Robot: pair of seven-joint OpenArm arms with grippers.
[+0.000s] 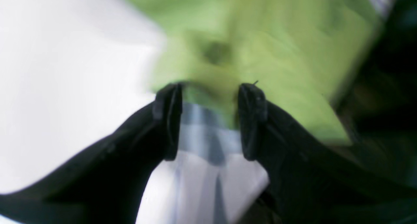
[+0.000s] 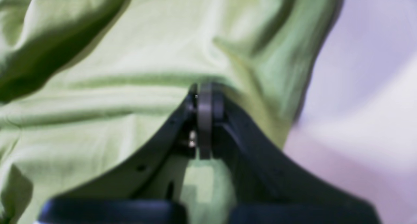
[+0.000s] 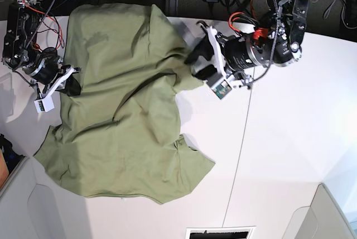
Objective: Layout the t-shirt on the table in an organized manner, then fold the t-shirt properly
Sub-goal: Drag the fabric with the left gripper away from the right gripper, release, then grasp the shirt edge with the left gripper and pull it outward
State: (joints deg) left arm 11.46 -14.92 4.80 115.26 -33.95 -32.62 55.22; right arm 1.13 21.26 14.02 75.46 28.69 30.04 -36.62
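Base view: the olive t-shirt lies rumpled on the white table, left of its dark seam. Left pincer stands spread at the shirt's edge, gripping nothing. Right pincer is pressed together over the cloth's opposite edge; whether it pinches fabric is unclear.

Plain olive-green t-shirt, white table
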